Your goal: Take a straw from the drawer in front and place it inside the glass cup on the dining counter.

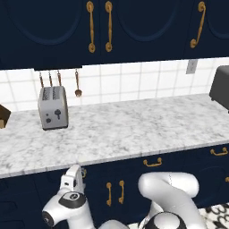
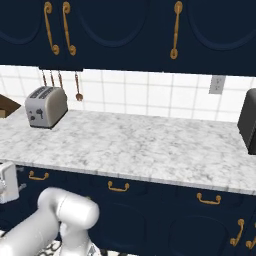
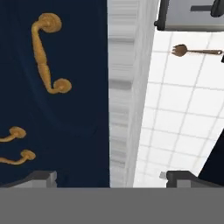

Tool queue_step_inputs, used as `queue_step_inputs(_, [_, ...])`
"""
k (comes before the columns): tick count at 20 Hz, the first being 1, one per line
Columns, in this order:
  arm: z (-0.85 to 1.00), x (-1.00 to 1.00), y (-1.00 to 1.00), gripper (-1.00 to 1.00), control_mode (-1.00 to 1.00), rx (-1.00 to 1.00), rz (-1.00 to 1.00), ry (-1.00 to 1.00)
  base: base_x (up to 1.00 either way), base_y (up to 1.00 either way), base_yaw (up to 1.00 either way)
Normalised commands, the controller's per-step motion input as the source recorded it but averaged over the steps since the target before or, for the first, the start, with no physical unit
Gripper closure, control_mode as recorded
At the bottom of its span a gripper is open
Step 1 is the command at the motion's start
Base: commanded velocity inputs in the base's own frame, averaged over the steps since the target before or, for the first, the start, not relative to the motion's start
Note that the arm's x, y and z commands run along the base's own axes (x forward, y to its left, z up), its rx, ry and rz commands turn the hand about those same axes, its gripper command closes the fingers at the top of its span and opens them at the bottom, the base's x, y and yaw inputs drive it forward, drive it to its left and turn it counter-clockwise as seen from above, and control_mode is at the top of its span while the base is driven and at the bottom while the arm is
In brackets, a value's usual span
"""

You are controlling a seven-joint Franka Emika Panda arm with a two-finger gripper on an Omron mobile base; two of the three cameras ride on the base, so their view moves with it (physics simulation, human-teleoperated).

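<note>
The gripper (image 3: 109,177) is spread wide and holds nothing; its two tips rise at the bottom of the hand view, one over blue panel, the other over white tile. Between them runs the marble edge (image 3: 127,87), so the jaws look centred on the worktop's lip, not on the drawer (image 3: 78,57).

The drawer is shut. Its pull (image 3: 46,52) sits in the upper left of the hand view, well off the line between the tips. The straw, by my reckoning, lies inside, hidden behind that front.

The first risk: closing from here would catch air or the marble lip and miss the pull. The hand needs to shift toward the upper left of its own view before going in.

The second risk: two door handles (image 3: 15,146) show at the lower left of the hand view, near the pull. A slip that way would grab a cabinet door.

The third risk: the pull is small and curved. A shallow or skewed pinch may slide off once the arm hauls back, leaving the drawer barely cracked. A pull not straight along the drawer's travel could also jam it.

Farther off, the toaster (image 1: 53,107) stands on the worktop (image 1: 134,125) at the left of the left base view, with a spoon (image 1: 78,91) hanging behind it. Both look safely apart from the hand, unless it rises above the lip.
</note>
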Motion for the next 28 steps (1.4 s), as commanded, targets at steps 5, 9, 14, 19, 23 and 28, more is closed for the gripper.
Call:
queue_step_inputs(5, [-0.65,0.16,0.07,-1.00,-1.00,-0.15,0.15,0.07,0.00,0.00,0.00])
queue_step_inputs(9, [-0.35,0.05,0.04,-1.00,-1.00,-0.02,0.14,0.00,0.00,0.00,0.00])
queue_step_inputs(14, [-0.14,0.30,0.01,-1.00,-1.00,0.00,0.14,-0.01,0.00,0.00,0.00])
queue_step_inputs(19, [-0.28,0.28,-0.01,-1.00,-1.00,0.00,0.12,0.00,0.00,0.00,0.00])
queue_step_inputs(23, [-0.23,0.22,0.00,-1.00,-1.00,0.00,0.12,0.00,0.00,0.00,0.00])
queue_step_inputs(28, [-0.17,0.32,0.00,-1.00,-1.00,0.00,0.03,0.05,0.00,0.00,0.00])
